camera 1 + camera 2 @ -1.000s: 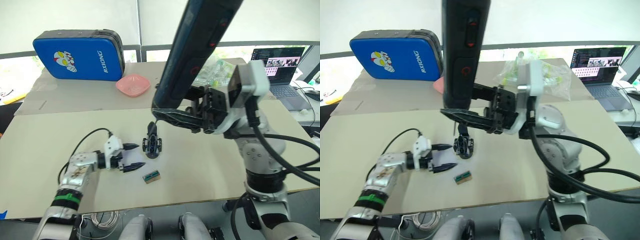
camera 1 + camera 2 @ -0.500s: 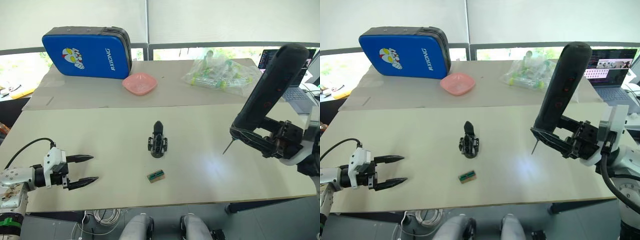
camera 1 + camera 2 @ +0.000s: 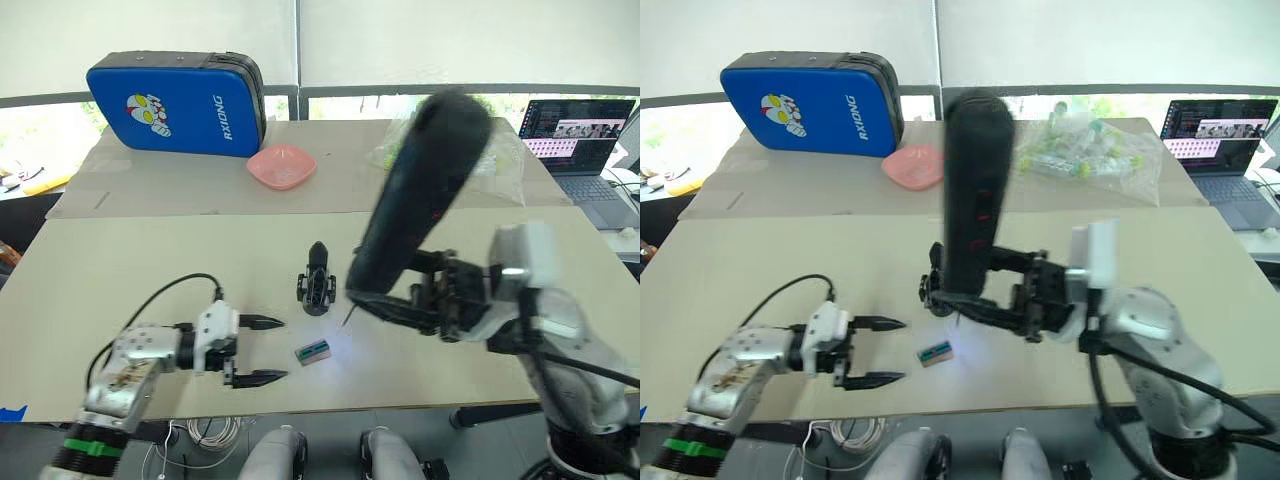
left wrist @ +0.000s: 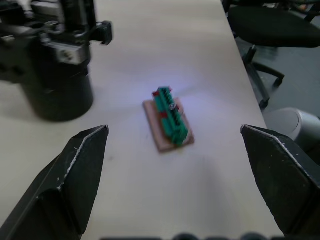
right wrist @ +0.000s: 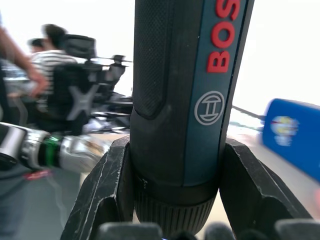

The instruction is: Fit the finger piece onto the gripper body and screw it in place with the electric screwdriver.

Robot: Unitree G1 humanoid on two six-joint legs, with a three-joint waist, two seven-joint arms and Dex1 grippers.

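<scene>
**Screwdriver gripped upright over the table, gripper body standing free**

Screwdriver (image 3: 420, 190) is held by the right gripper (image 3: 415, 305), whose two black fingers (image 5: 107, 192) are closed against the lower barrel on either side, just above the collar. The tool is carried tilted, its thick end raised towards the far side of the table (image 3: 150, 290) and its thin metal bit (image 3: 346, 318) pointing down. The bit tip is seen just beside the gripper body (image 3: 316, 285), on its right, above the table surface; whether it touches anything cannot be told. Red markings are visible on the barrel in the right eye view.

The gripper body is standing on the table near the middle, its pointed finger directed away from the robot. It is touched by neither claw. A separate finger piece cannot be made out.

The left gripper (image 3: 262, 350) is held low over the table, to the left of the gripper body and nearer the robot, with its fingers (image 4: 75, 175) spread wide and nothing between them. A small tan-and-green block (image 4: 169, 119) lies on the table ahead of its fingertips, apart from them, and nearer the robot than the gripper body.

At the far side of the table a blue case (image 3: 175, 105), a pink dish (image 3: 282, 166) and a clear bag (image 3: 1090, 155) of small parts are set; a laptop (image 3: 580, 135) is seen at the right.
</scene>
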